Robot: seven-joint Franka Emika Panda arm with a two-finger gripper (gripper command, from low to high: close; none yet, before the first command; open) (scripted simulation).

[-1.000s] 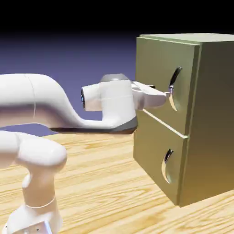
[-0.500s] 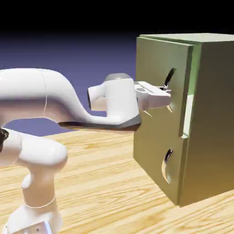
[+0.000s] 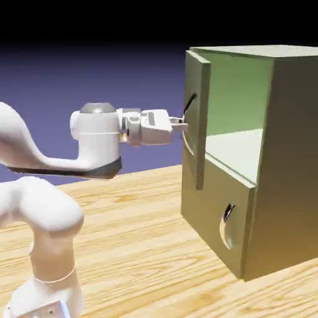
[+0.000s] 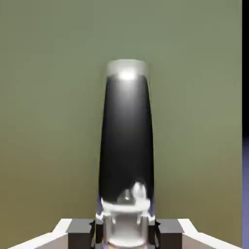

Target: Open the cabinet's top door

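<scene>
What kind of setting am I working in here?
Looks like a simulated robot test scene rather than a real room: a white arm works beside a boxy olive-green cabinet on a wood-grain surface, with only a plain dark blue-violet backdrop behind.

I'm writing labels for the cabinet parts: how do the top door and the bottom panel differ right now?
The top door stands swung open, while the bottom panel is closed. The top door is the taller; the bottom panel is shorter. The gripper's fingers are shut on the top door's handle; nothing grips the bottom panel's. Both are olive green with curved handles.
</scene>
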